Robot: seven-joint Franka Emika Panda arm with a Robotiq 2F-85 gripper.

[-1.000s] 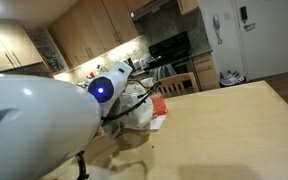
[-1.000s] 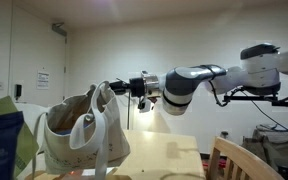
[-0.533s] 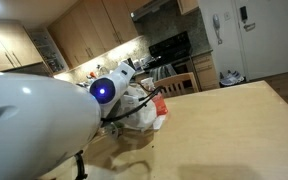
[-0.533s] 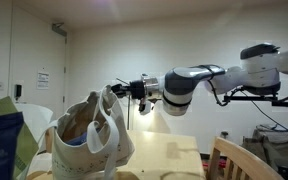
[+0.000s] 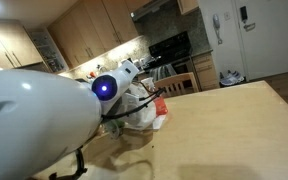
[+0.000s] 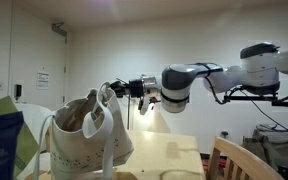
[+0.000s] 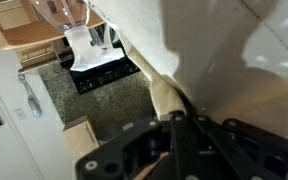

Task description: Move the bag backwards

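The off-white cloth tote bag [image 6: 84, 140] [image 5: 142, 108] stands on the wooden table [image 6: 169, 155], its handles pulled upward. In an exterior view it shows partly behind the arm. My gripper [image 6: 113, 90] is at the bag's top right and is shut on one floppy handle. In the wrist view the gripper [image 7: 174, 116] clamps the cream handle strap [image 7: 162, 95], with the bag cloth [image 7: 229, 50] filling the upper right. The dark logo does not show clearly.
A blue-green packet [image 6: 4, 135] stands at the near left. A wooden chair back [image 6: 234, 160] is at the table's right. A red item [image 5: 160, 106] lies beside the bag. Kitchen cabinets and a stove [image 5: 169, 45] stand behind.
The bag has shifted only slightly as the gripper shut on the handle, and it still stands in about the same place on the table. The gripper is now shut on the handle.
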